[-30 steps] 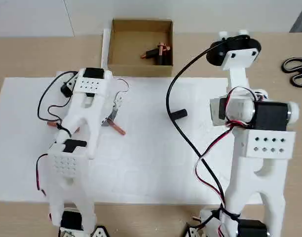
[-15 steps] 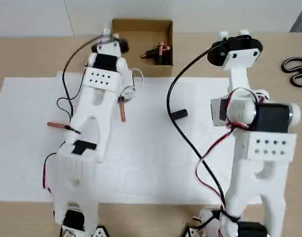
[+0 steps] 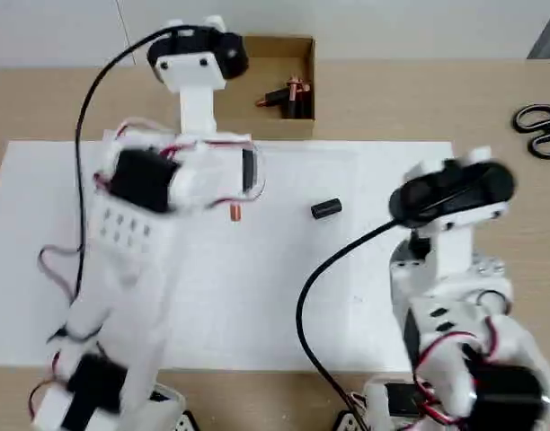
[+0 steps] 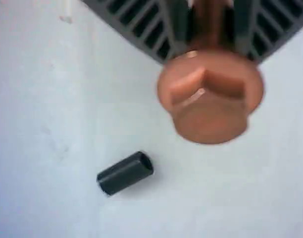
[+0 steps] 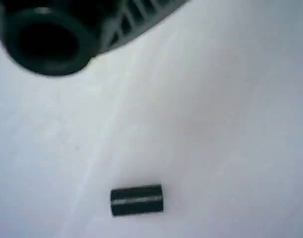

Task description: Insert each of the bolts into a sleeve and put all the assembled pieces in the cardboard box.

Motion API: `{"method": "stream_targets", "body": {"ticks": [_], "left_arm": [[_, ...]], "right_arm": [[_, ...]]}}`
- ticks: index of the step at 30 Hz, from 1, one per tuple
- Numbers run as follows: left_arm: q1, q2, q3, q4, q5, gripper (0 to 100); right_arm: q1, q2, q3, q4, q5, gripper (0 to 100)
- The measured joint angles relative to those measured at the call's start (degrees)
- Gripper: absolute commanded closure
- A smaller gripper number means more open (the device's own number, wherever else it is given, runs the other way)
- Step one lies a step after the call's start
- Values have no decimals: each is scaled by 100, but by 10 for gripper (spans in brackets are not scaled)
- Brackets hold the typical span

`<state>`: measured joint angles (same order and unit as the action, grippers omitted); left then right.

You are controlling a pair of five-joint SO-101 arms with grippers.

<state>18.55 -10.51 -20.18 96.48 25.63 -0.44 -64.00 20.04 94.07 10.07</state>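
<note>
One black cylindrical sleeve (image 3: 326, 208) lies loose toward the far edge of the tabletop (image 3: 419, 99), long axis along it, between both arms. The left hand (image 4: 209, 25) grips a copper hex-head bolt (image 4: 211, 96); the right hand (image 5: 57, 27) seemingly clamps a second black sleeve (image 5: 45, 42).

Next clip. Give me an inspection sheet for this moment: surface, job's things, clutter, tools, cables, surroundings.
Surface: white paper sheet on a wooden table.
Job's things: copper bolt; held sleeve; loose sleeve lying on the sheet; cardboard box with assembled pieces inside.
Clutter: scissors at the table's edge.
Tools: left tool shut on the bolt; right tool shut on the held sleeve.
Cables: black cable loops over the sheet, apart from the loose sleeve.
Surroundings: pale surface beyond the table; dark object at the far right corner.
</note>
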Motion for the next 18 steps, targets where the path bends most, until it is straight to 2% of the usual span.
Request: {"method": "stream_targets", "body": {"ticks": [5, 10, 13, 18], "left_arm": [[70, -1266, 1600, -1178, -9, 994], [167, -2488, 3534, -2813, -246, 994], [176, -3068, 4615, -3877, -273, 994], [193, -3543, 5811, -5354, -273, 994]], "right_arm": [[0, -923, 1653, -1196, 9, 995], [-149, -1591, 3279, -2760, -264, 995], [-536, -1820, 4053, -3490, -615, 995], [-1705, -1925, 5011, -4536, -993, 995]]}}
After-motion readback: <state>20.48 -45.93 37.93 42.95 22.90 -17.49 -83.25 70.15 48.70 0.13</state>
